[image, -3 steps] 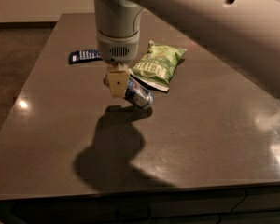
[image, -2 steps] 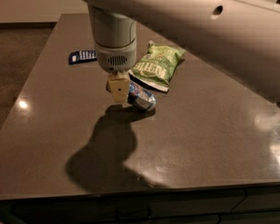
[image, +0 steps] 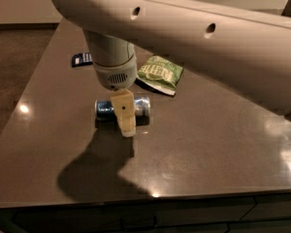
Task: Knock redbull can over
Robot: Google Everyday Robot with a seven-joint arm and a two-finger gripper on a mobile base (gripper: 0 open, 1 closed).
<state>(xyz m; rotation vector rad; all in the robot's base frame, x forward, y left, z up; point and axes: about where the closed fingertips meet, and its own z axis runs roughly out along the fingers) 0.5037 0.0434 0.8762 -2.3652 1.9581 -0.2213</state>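
The redbull can (image: 141, 107), blue and silver, lies on its side on the dark table (image: 208, 144), its length running left to right. My gripper (image: 124, 114) hangs from the white arm just in front of the can's middle, and its cream-coloured finger covers part of the can. The arm's shadow falls on the table in front of the can.
A green chip bag (image: 160, 73) lies flat behind and to the right of the can. A small flat dark-blue packet (image: 80, 58) lies at the back left, partly hidden by the arm. The table's front edge runs along the bottom, with floor to the left.
The can has gone from leaning under the gripper to lying flat on its side. The arm has swung forward and lower, and now fills the top of the view.
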